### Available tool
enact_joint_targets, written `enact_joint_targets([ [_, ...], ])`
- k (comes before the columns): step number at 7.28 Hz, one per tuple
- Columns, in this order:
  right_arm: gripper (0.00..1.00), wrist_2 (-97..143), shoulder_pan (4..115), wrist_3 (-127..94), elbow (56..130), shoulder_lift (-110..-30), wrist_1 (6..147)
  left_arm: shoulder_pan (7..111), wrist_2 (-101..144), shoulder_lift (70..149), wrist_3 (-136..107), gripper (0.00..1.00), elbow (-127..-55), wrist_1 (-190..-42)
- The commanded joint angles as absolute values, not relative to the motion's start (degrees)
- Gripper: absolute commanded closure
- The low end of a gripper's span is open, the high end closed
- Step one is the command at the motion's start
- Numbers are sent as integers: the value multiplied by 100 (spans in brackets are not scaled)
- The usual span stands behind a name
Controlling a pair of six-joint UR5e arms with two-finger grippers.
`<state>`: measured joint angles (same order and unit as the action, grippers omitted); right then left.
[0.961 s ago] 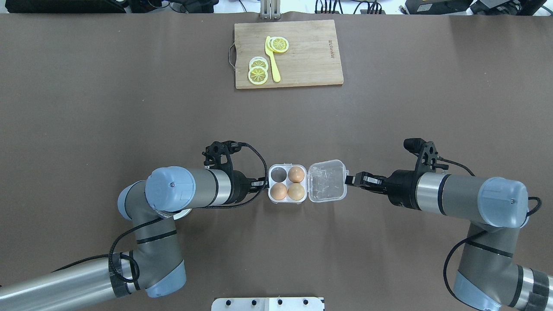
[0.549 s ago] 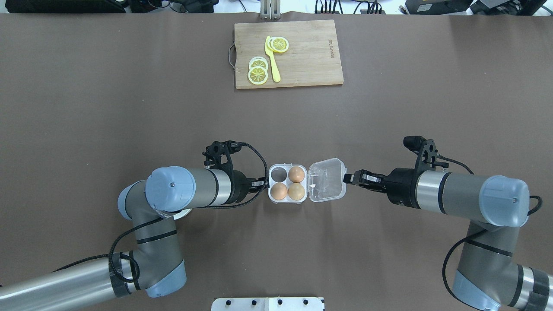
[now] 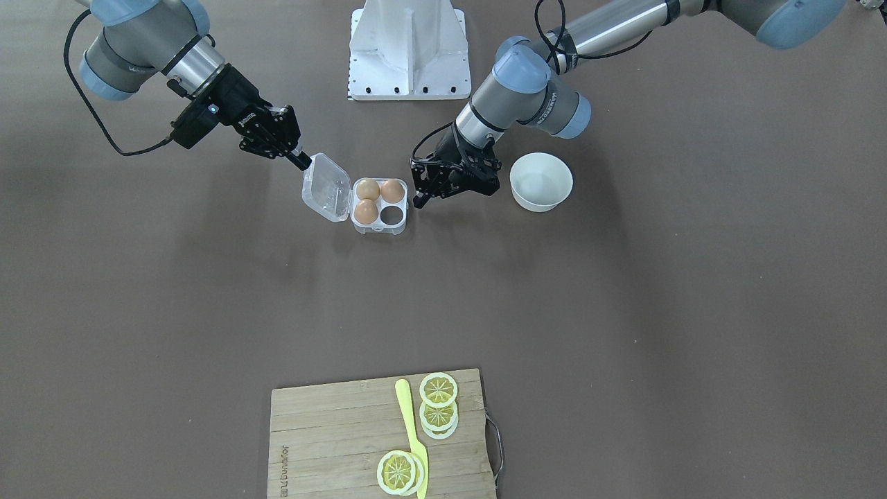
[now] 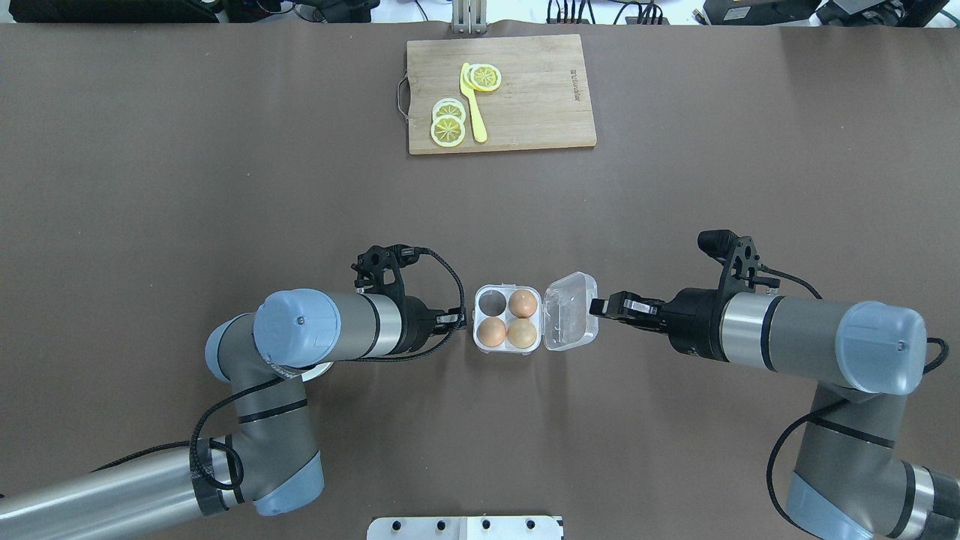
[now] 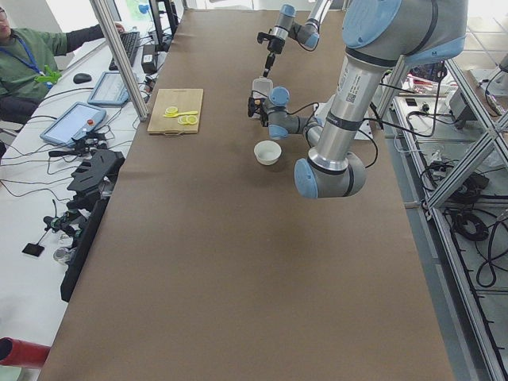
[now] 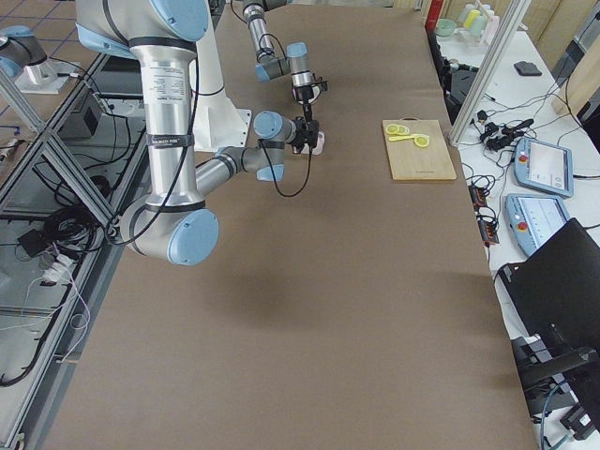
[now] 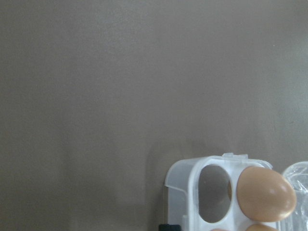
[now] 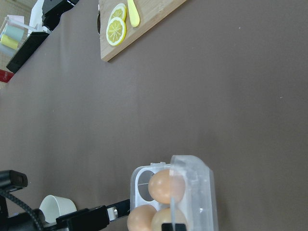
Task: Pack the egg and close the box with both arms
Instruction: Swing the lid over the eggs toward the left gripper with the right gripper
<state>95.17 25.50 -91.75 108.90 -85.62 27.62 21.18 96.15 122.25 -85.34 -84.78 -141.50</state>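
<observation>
Nearest the robot, a white bowl point(image 3: 541, 181) stood on the brown surface point(image 4: 225, 187), mostly hidden under the left arm in the overhead view. Just beyond it, the clear box point(image 4: 508, 318) sat between the 2 arms. Its lid point(image 4: 571, 315) was hinged on the robot's right side and tilted partly up. 3 eggs point(image 4: 523, 303) filled the 2 near cups and the far right cup, and the far left cup point(image 4: 492, 301) was empty. The left end effector point(image 4: 459, 319) lay low just beside the box's left wall. Its fingers were shut. The right end effector point(image 4: 598, 306) had its fingers drawn together to a narrow tip, which touched the lid's outer edge. Whether it pinched that edge could not be told. At the far side lay a wooden cutting board point(image 4: 540, 97) carrying lemon slices point(image 4: 448, 126) and a yellow knife point(image 4: 474, 112).
</observation>
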Motion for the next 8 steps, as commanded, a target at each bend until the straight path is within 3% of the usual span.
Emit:
enact_joint_targets([
  [1, 100, 9510, 2540, -9176, 10986, -8499, 2918, 2118, 9615, 12226, -8534, 100, -8473, -14150],
  [8, 100, 9492, 2487, -9176, 10978, -8455, 2927, 2057, 9413, 12322, -8552, 100, -8429, -14150],
])
